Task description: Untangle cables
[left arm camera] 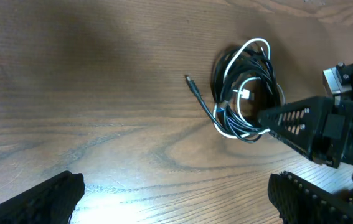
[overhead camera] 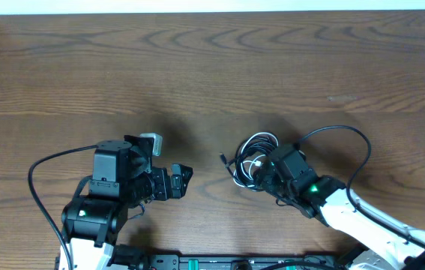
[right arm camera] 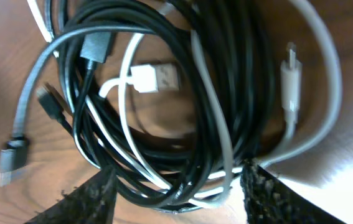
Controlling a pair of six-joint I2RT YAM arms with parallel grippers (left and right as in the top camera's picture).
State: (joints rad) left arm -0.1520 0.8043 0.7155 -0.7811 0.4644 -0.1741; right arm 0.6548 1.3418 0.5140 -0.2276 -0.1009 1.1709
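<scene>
My right pincer (right arm camera: 176, 194) is released, its two dark fingers (right arm camera: 89, 196) spread wide and set down on either side of the lower edge of the tangle, with loops of cord lying between them and nothing clenched. The tangle is one coil sitting on the brown wood-grain table (overhead camera: 272, 60), right of centre and near my side of it. The thin black cord (right arm camera: 226, 93) runs round in several thick turns, and the thin white cord (right arm camera: 121, 118) threads through and over them. A flat white plug with a metal tip (right arm camera: 154, 78) lies in the open middle of the coil, and a slim white plug (right arm camera: 290, 81) rests along the right side. One straight black cord end (left arm camera: 195, 90) pokes out of the coil toward my left arm. My left pincer (overhead camera: 184, 180) is also released and bare, hovering over bare wood well apart from the coil.
</scene>
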